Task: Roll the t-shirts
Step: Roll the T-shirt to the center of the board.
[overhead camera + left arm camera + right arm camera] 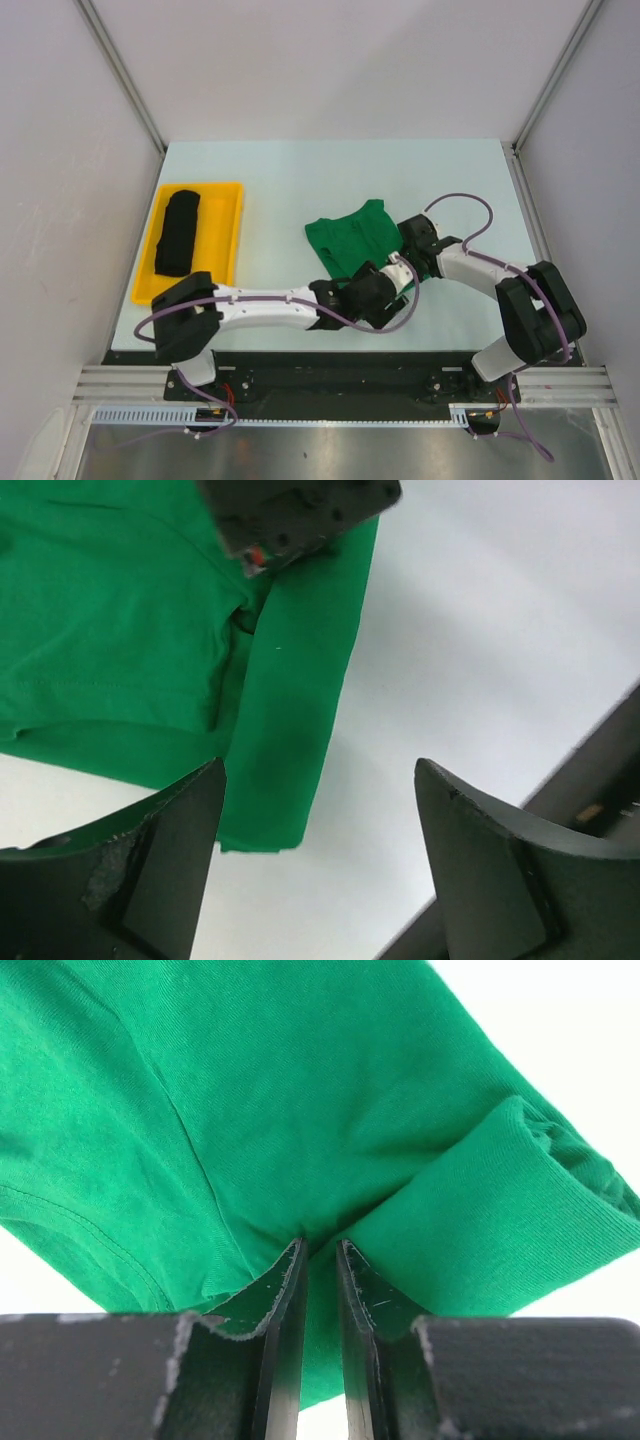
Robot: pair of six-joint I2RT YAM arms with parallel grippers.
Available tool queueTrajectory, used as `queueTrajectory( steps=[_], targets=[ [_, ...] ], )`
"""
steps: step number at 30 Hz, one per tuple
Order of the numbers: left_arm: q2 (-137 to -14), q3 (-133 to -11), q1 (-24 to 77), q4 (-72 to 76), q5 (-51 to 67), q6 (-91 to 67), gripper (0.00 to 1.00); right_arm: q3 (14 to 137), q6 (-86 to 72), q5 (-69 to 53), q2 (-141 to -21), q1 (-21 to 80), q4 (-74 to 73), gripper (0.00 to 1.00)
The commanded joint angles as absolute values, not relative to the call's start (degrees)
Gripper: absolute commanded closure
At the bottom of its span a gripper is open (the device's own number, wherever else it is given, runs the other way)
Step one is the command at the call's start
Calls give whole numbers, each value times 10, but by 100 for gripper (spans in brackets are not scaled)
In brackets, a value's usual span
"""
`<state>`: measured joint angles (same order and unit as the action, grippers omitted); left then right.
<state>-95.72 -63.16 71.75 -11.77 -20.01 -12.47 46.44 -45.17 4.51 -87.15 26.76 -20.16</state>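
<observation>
sitting mid-table on the white flat tabletop [300,170]: the bright green cloth t-shirt [348,240], partly folded, one edge turned over into a long narrow flap that shows in the left wrist view. yellow plastic tray [238,225] at the left side, well apart from it, holds the black rolled cloth t-shirt [178,232] lying lengthwise. both arms reach in to the green shirt's near right side. right gripper [320,1247] is pinched tight on a bunched fold of the green fabric, cloth gathered between its two fingers, a rolled-up bit of fabric just right of them. left gripper [320,780] is released, fingers spread wide above the flap's end and bare table, gripping nothing.
</observation>
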Motion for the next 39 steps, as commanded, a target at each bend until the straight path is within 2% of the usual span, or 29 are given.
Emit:
queueTrajectory(
  steps=[1, 5, 13, 16, 17, 18, 20, 21, 22, 29, 39],
  targets=[
    [-1004, -650, 744, -70, -306, -46, 19, 481, -449, 34, -884, 260, -198, 78],
    [-1045, -650, 757, -43, -333, -13, 23, 481, -446, 32, -886, 257, -197, 78],
    [-1106, -646, 758, -13, -370, 32, 43, 483, -439, 26, -858, 245, -210, 76],
    [-1103, -642, 758, -4, -364, 39, 52, 483, -436, 26, -839, 241, -224, 73],
    [-1097, -636, 756, -2, -352, 37, 57, 484, -435, 31, -823, 238, -228, 71],
    [-1089, -630, 755, -2, -319, 34, 69, 483, -434, 34, -814, 236, -235, 70],
    [-1063, -614, 750, 27, -283, 26, 79, 483, -433, 46, -783, 230, -256, 66],
    [-1056, -610, 747, 30, -266, 19, 93, 483, -432, 52, -772, 229, -264, 65],
    [-1049, -607, 741, 32, -234, 14, 100, 483, -432, 59, -759, 229, -279, 64],
    [-1017, -605, 712, 11, -45, -80, 100, 475, -432, 102, -656, 228, -342, 61],
    [-1038, -585, 632, 7, 206, -214, 100, 361, -474, 97, -486, 235, -406, 62]
  ],
)
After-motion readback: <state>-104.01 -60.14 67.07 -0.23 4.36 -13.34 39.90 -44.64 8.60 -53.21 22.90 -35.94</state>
